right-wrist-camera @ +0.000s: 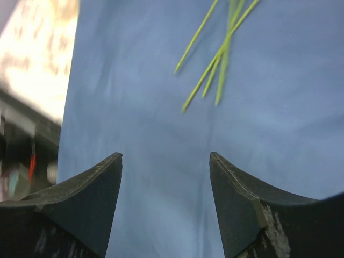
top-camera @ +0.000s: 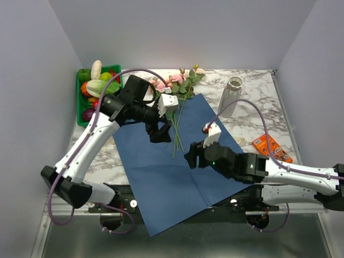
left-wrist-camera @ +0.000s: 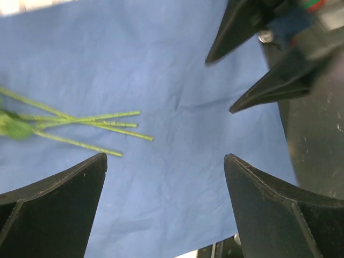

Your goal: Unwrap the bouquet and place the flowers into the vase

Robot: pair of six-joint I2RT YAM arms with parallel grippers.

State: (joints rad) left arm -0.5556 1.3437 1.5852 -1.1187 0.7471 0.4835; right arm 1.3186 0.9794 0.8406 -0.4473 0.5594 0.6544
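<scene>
Judging from how things lie, the unwrapping is being counted as done, and the gathering of the flowers (top-camera: 180, 85) is being taken as the step in hand. The blue paper sheet (top-camera: 161, 183) is being seen spread flat on the marble table (top-camera: 258, 91). The blooms are lying past its far edge, and the thin stems (top-camera: 174, 148) are running back across the paper.

The left gripper (top-camera: 160, 134) is being held just beside the stems, fingers spread wide and empty. The right gripper (top-camera: 192, 157) is being held well above the middle of the sheet, near the stem tips, fingers likewise apart with nothing between them. The vase (top-camera: 231, 95) is standing upright at the far right, well apart from the flowers.

A careful pick is being called for. The stems should probably be closed on where they cross, so that all are being caught at once and none is being left behind. The paper beneath is likely to be pinched along with them unless the fingers are being lowered only to stem height. The narrow vase mouth is being judged the hard part, so the bundle is best gripped well up from the cut ends.
</scene>
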